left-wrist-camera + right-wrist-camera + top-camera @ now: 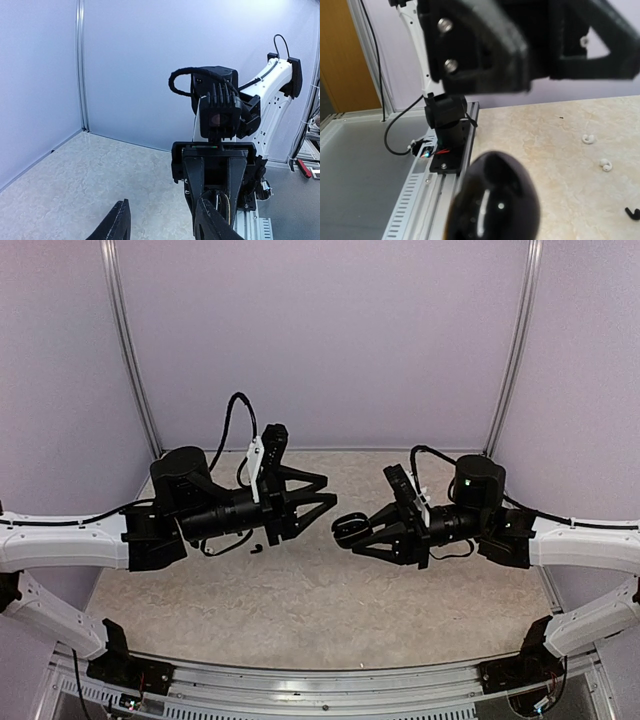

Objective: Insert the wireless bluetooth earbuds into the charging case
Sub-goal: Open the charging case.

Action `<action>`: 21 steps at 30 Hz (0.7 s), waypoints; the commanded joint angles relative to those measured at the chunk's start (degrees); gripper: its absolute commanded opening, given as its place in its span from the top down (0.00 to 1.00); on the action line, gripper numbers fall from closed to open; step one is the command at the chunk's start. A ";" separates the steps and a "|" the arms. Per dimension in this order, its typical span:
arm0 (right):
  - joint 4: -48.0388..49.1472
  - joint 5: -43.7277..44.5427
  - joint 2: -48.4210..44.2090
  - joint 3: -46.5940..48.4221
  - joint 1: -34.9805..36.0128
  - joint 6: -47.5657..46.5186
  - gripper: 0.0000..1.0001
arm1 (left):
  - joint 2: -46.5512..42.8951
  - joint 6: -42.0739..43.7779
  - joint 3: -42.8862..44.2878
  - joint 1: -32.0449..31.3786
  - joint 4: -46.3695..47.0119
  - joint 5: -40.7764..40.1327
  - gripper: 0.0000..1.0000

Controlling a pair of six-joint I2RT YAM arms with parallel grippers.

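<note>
My right gripper (358, 531) is shut on a glossy black rounded charging case (349, 529) and holds it above the table's middle. The case fills the lower right wrist view (492, 200) and hides the fingers there. My left gripper (326, 491) is open and empty, a little higher than the case and just left of it. Its fingertips (119, 224) face the right gripper. Two white earbuds (588, 139) (605, 164) and one black earbud (633, 213) lie on the table. A small black earbud-like piece (256, 546) lies under the left arm. The other black earbud is out of view.
Beige speckled tabletop (330, 610) with pale walls on three sides. An aluminium rail (320, 685) with both arm bases runs along the near edge. The left arm's body looms dark at the top of the right wrist view (485, 45).
</note>
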 commanded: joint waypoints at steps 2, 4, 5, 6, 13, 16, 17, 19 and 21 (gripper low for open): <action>0.54 -0.34 -0.54 0.83 0.64 -0.17 0.96 | -1.47 0.04 -1.24 0.37 1.55 -1.64 0.51; 0.20 0.31 -0.45 0.92 0.64 -0.10 0.96 | -2.17 0.70 -2.30 0.42 2.85 2.20 0.43; 0.15 0.69 -0.44 0.95 0.64 -0.02 0.97 | -2.66 0.96 -2.80 0.24 3.32 3.84 0.40; 0.21 1.15 -0.40 1.00 0.69 0.13 0.97 | -2.79 1.41 -2.91 -0.10 3.13 4.81 0.37; -0.04 1.78 0.30 1.83 0.64 0.84 0.97 | -0.13 3.61 -0.43 -2.60 -1.29 5.17 0.31; 0.05 1.28 0.13 1.99 0.67 0.83 0.97 | 1.32 5.01 0.67 -2.75 -2.89 3.47 0.31; 0.05 1.12 0.05 2.01 0.63 0.87 0.97 | 1.46 5.04 0.78 -2.77 -2.92 2.98 0.31; 0.28 0.41 -0.18 2.06 0.64 0.79 0.97 | 1.76 5.09 1.19 -2.70 -3.35 2.06 0.31; 0.52 -0.02 -0.38 1.98 0.70 0.89 0.97 | 2.06 4.90 1.70 -2.57 -3.85 0.80 0.31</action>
